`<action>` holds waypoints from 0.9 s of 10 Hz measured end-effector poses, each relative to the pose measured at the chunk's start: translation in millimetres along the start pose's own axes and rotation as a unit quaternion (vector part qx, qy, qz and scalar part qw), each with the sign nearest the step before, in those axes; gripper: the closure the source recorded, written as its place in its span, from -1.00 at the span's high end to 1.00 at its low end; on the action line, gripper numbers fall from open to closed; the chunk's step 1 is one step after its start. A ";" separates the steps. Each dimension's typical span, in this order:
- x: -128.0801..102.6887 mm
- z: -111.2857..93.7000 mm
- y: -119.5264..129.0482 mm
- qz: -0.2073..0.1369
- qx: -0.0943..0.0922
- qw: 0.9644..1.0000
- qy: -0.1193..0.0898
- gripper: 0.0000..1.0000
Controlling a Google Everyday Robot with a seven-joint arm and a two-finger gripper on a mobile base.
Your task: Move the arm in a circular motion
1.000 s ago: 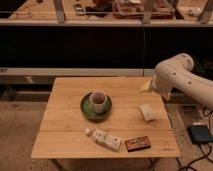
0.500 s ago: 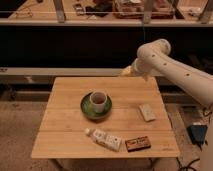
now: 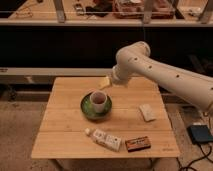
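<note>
Items lie nearest me along the front of the wooden counter (image 3: pixel 65 125): a white bottle (image 3: pixel 105 139), a dark bar (image 3: pixel 137 144) just right of it, and a small white block (image 3: pixel 146 112) further back on the right. Mid-counter, a pale cup (image 3: pixel 99 101) sits on a green saucer (image 3: pixel 87 111). Beyond it the arm (image 3: pixel 165 75) extends from the right, elbow raised over the far edge, its pincer (image 3: pixel 105 82) hanging just behind the cup; it is open.
</note>
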 end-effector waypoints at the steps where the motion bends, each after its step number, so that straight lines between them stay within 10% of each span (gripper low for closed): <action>1: -33.8 -5.4 -13.8 -0.029 0.012 0.999 -0.026 0.58; 5: -117.5 -26.1 21.6 -0.066 -0.016 0.995 -0.076 0.58; 9: -127.2 -36.1 132.8 0.021 -0.102 0.992 -0.078 0.58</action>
